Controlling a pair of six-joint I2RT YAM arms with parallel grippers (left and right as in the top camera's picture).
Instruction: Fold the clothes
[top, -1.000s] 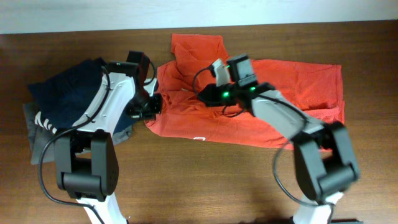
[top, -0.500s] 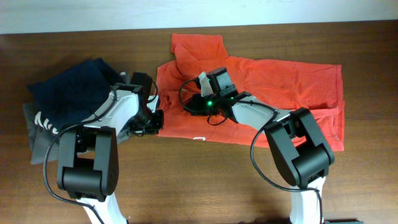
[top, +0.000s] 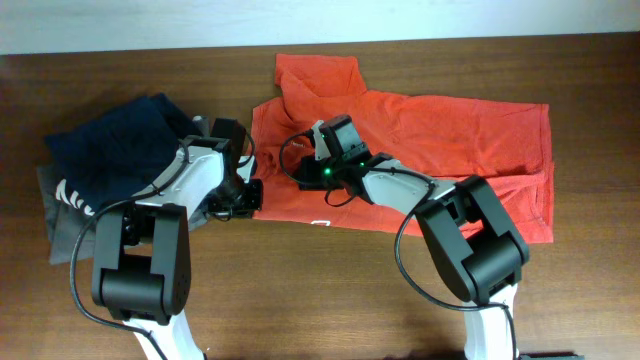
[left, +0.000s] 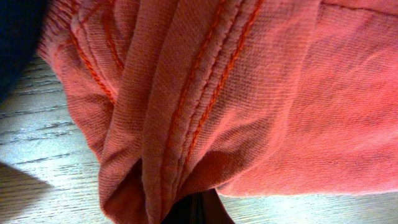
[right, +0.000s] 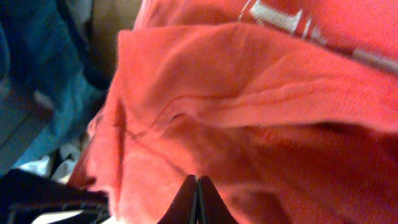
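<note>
The orange-red T-shirt (top: 450, 150) lies rumpled on the table (top: 330, 300). Most of it stretches away to the right of both grippers, and a sleeve-like flap lies beyond them toward the far edge. The left gripper (top: 247, 192) sits at the shirt's left border with its jaws closed on a bunched fold. In the left wrist view the double-stitched hem (left: 211, 68) runs straight down into the pinched fingers and the cloth gathers in ridges around them, which suits a hold meant to carry that edge across. Just to its right, farther inside the shirt, the right gripper (top: 298, 175) is closed as well, tips pressed together. Its wrist view shows them nosing into a raised flap below a seam, with white lettering (right: 273, 14) beyond them, but I cannot tell whether any cloth is caught between them. With both arms at this one end, the aim is probably to fold that side inward, two holds keeping the edge straight. On the left gripper's outer side lie the navy garment (top: 120, 145) and, under it, the grey garment (top: 55, 225). The navy one is near enough to show at the corner of the left wrist view, so a careless drag could snag it.
</note>
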